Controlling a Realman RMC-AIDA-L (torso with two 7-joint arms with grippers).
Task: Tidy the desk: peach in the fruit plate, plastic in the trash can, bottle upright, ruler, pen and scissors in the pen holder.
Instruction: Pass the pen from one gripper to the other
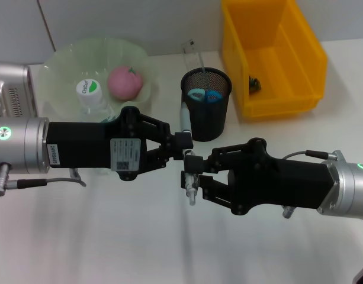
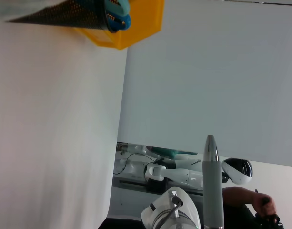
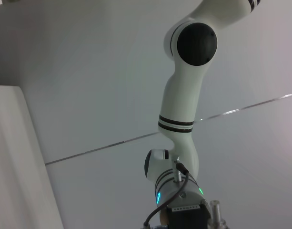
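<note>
The pen (image 1: 185,118) hangs above the desk (image 1: 110,236), just in front of the pen holder (image 1: 208,121). My left gripper (image 1: 183,145) is shut on its middle; in the left wrist view its grey grip and silver tip (image 2: 211,186) stick out. My right gripper (image 1: 192,173) meets the pen's lower part from the other side. Scissors (image 1: 205,96) and ruler (image 1: 192,53) stand in the holder. The peach (image 1: 125,81) lies in the fruit plate (image 1: 63,65). The bottle (image 1: 89,94) stands upright beside it. The plastic (image 1: 254,84) lies in the trash can (image 1: 270,59).
Both forearms cross the middle of the desk and hide part of it. A grey device (image 1: 12,89) sits at the far left edge. The left wrist view shows the pen holder (image 2: 65,16), the scissors (image 2: 118,12) and the trash can (image 2: 136,24) beyond.
</note>
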